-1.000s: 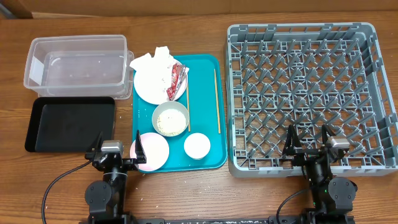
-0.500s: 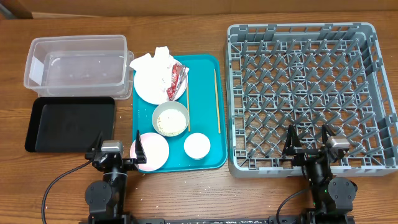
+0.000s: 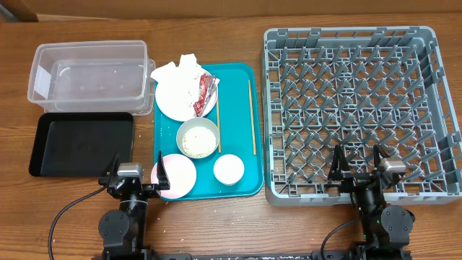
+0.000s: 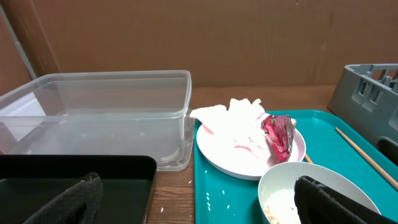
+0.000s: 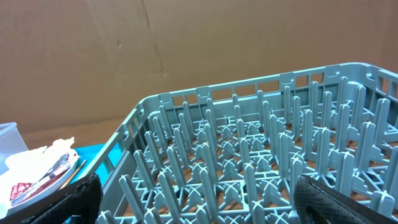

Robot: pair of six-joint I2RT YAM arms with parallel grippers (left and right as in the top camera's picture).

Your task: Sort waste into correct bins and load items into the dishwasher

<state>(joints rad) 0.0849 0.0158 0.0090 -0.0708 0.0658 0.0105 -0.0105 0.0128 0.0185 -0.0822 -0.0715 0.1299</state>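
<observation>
On the teal tray (image 3: pixel 238 83), a large white plate (image 3: pixel 173 101) holds crumpled white napkins (image 3: pixel 180 68) and a red wrapper (image 3: pixel 205 92). Below it stand a bowl with rice grains (image 3: pixel 198 138), a pink plate (image 3: pixel 175 175) and a white cup (image 3: pixel 229 169). Two chopsticks (image 3: pixel 251 115) lie on the tray. The clear tub (image 3: pixel 90 76) and black tray (image 3: pixel 81 143) are at left. The grey dish rack (image 3: pixel 354 108) is at right. My left gripper (image 3: pixel 136 176) is open near the pink plate. My right gripper (image 3: pixel 357 170) is open at the rack's front edge.
Loose rice grains (image 4: pixel 208 196) lie on the teal tray and on the wood beside the black tray. A cardboard wall (image 4: pixel 199 37) stands behind the table. Bare wood shows along the table's front edge (image 3: pixel 238 224).
</observation>
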